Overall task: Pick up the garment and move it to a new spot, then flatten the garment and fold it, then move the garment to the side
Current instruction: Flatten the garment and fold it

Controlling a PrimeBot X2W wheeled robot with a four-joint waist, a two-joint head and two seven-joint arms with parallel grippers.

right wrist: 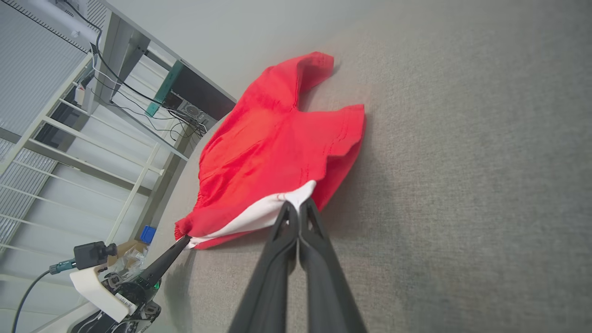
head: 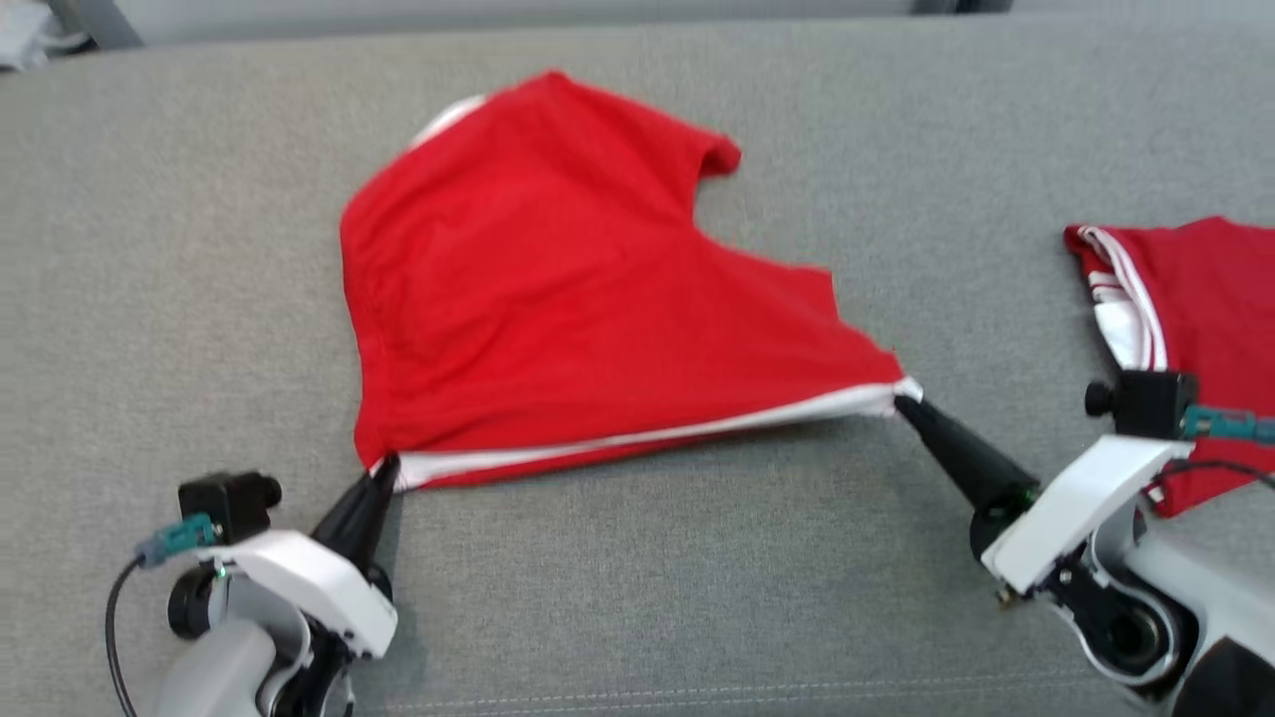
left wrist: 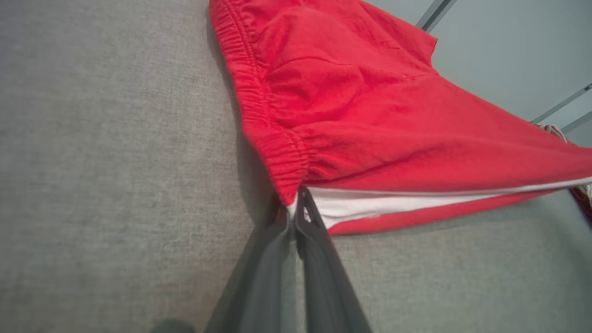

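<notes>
Left of the other red garment, the garment stretches taut between my left hand and right hand, each pinching a white-edged corner; pulling wider, I judge, could slip one free.

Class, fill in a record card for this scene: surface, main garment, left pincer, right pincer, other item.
surface: grey fabric surface
main garment: red garment, its white near edge pulled taut
left pincer: shut on one corner of that white edge
right pincer: shut on the opposite corner
other item: second red-and-white garment, apart from the first, at the right
</notes>
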